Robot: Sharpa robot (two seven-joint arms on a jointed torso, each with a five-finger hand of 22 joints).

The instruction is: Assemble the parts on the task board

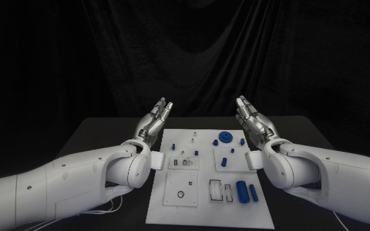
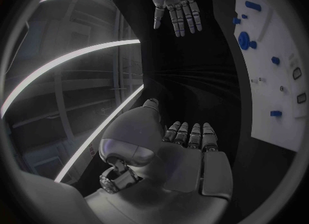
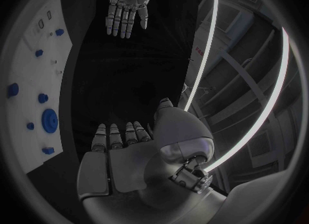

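On the black surface (image 1: pixel 100 129) between my two arms lies the task board (image 1: pixel 208 209), white and flat, with the parts scattered across it. My left hand (image 1: pixel 153 120) hangs raised beside the board's far left corner, fingers straight and apart, holding nothing. My right hand (image 1: pixel 253 118) mirrors it at the far right corner, just as empty and spread. Neither touches the board.

Looking over the blue pieces now: a round toothed one, the gear (image 1: pixel 225 136), sits near the far edge, and a pair of long pegs (image 1: pixel 243 193) lies side by side toward the near right. Smaller studs (image 1: pixel 223 162) dot the middle.

My read on handling: these look like hard moulded plastic, light and stiff, probably a bit slick against metal fingers. I'd pinch the long pegs across their middle so they don't pivot, and take the gear by its rim rather than its flat face. The little studs worry me most; they could skitter away if nudged, so a gentle thumb-and-finger pinch from above seems safest.
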